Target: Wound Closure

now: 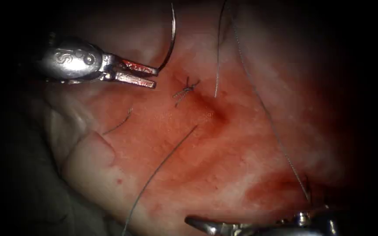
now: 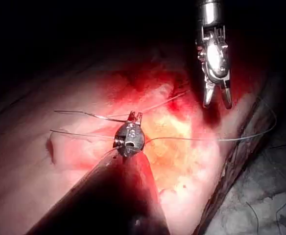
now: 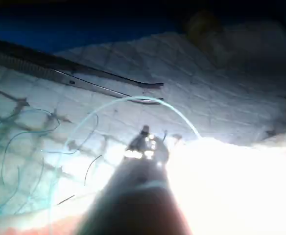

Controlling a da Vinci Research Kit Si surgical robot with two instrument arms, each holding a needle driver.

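The left claw [image 1: 152, 76] pinched the needle [image 1: 171, 39] at one end. The needle curved up over the tissue [image 1: 224, 157], not in it, left of the cut [image 1: 211, 114]. A knot [image 1: 185, 91] sat on the cut. The right claw [image 1: 197, 223] was low; I could not tell what it held

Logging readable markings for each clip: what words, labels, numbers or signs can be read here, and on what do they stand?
"S": stamped on the left tool's metal wrist piece; the small marks beside it are too small to read.
No other text can be read.
For context: the left hand grips the needle near one end, clear of the tissue; the right hand is open and holds nothing.
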